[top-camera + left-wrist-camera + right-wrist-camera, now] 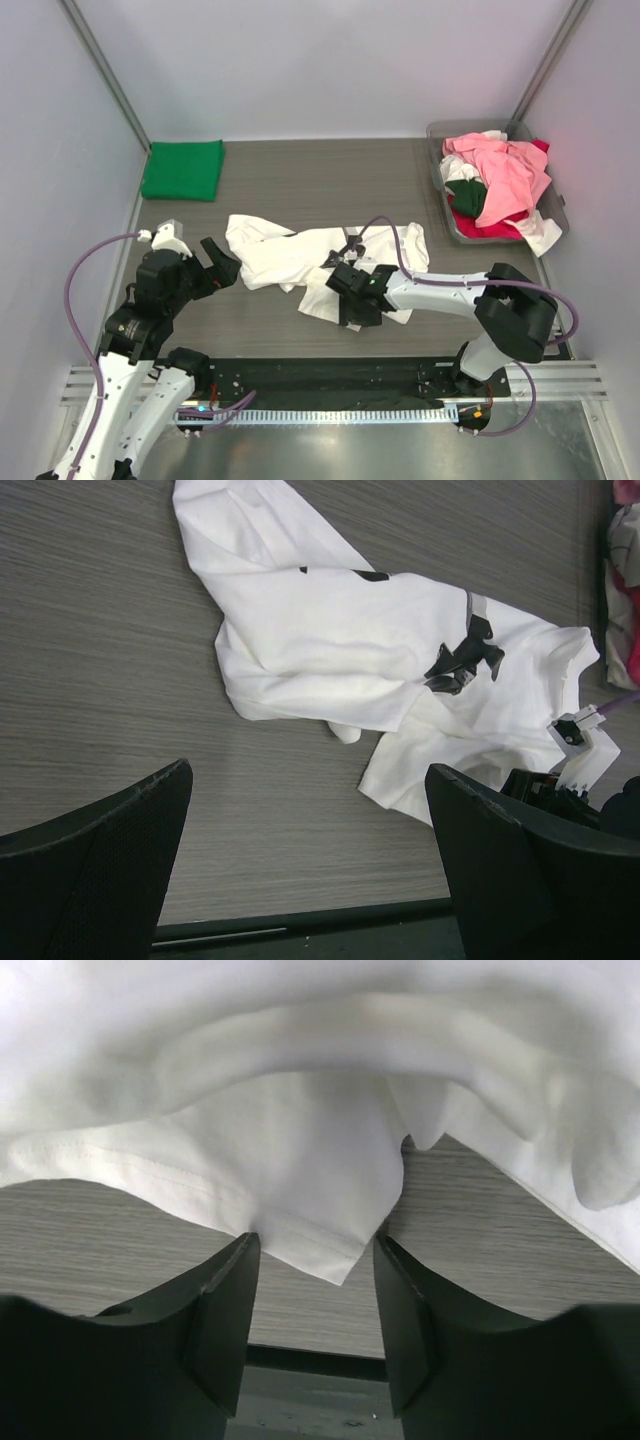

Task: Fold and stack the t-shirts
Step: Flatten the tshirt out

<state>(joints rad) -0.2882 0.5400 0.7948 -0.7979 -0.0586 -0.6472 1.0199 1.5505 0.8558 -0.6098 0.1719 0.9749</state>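
A large white t-shirt [290, 255] with black print lies crumpled across the middle of the table. It also shows in the left wrist view [330, 630]. My right gripper [352, 310] is low at the shirt's near edge. In the right wrist view it [315, 1250] is open, and a hemmed corner of the white shirt [310, 1180] hangs between its fingers. My left gripper [222, 265] is open and empty over bare table, just left of the shirt, and in its own view [308, 780] the jaws stand wide apart. A folded bright green t-shirt [183, 170] lies at the back left.
A grey tray [445, 205] at the back right holds a heap of pink, red, white and dark green shirts [500, 175]. White walls close in the left, back and right sides. A black rail [330, 375] runs along the near edge.
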